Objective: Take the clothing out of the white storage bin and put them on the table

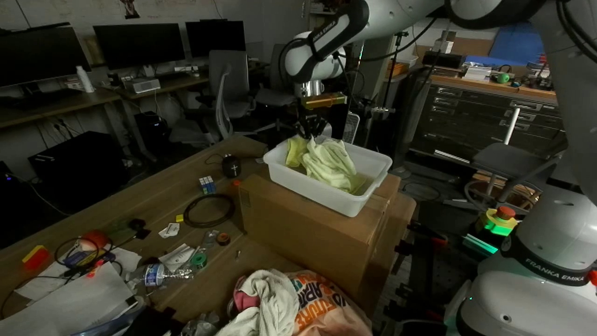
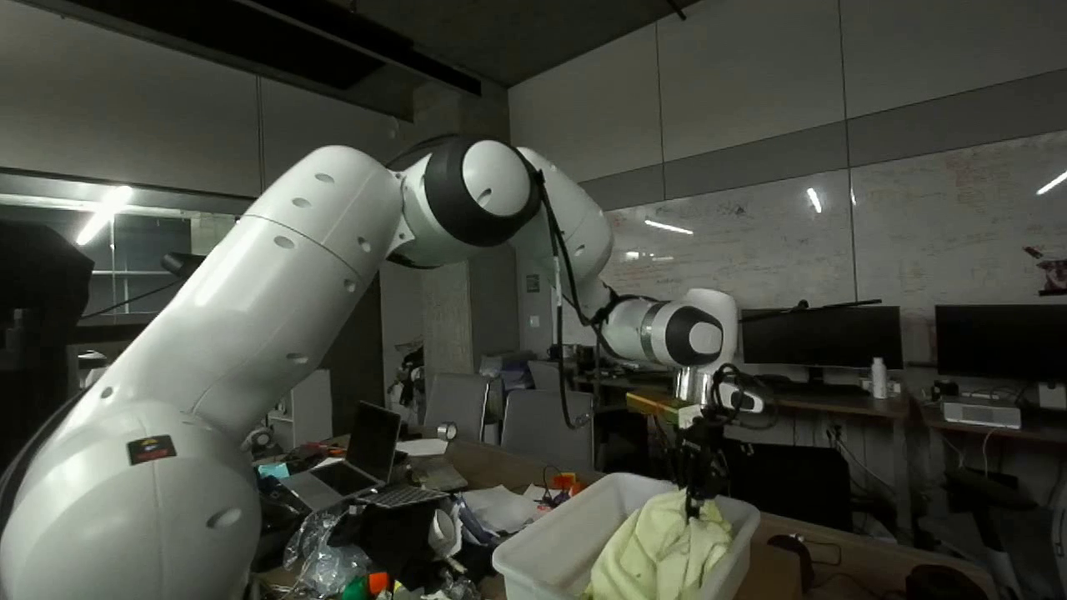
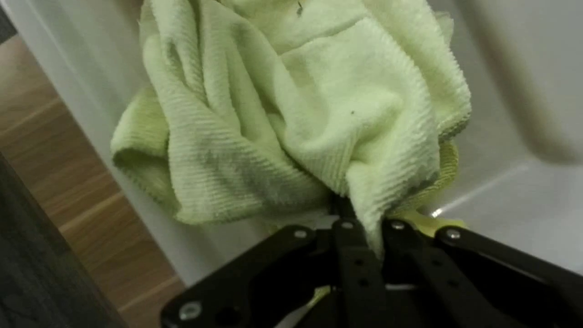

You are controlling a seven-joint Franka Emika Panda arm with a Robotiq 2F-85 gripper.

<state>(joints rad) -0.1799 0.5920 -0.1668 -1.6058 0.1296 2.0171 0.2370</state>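
The white storage bin (image 1: 317, 192) rests on a cardboard box. Inside it lies a bunched pale yellow-green garment (image 1: 329, 161), and a yellower piece of cloth (image 1: 295, 151) shows beside it. My gripper (image 3: 371, 223) is shut on the pale yellow-green garment (image 3: 296, 114), with a narrow fold pinched between the fingers. In both exterior views the gripper (image 2: 693, 500) reaches down into the bin (image 2: 542, 546), at the garment's top. Other clothing lies on the table (image 1: 214, 270) at the front: a white garment (image 1: 270, 294), a pink-red one (image 1: 245, 298) and an orange printed one (image 1: 322, 303).
The brown cardboard box (image 1: 298, 233) stands on the table under the bin. Left of it are a black cable coil (image 1: 210, 211), a puzzle cube (image 1: 207, 185), a plastic bottle (image 1: 161, 275) and papers (image 1: 88, 303). An open laptop (image 2: 358, 458) appears in an exterior view.
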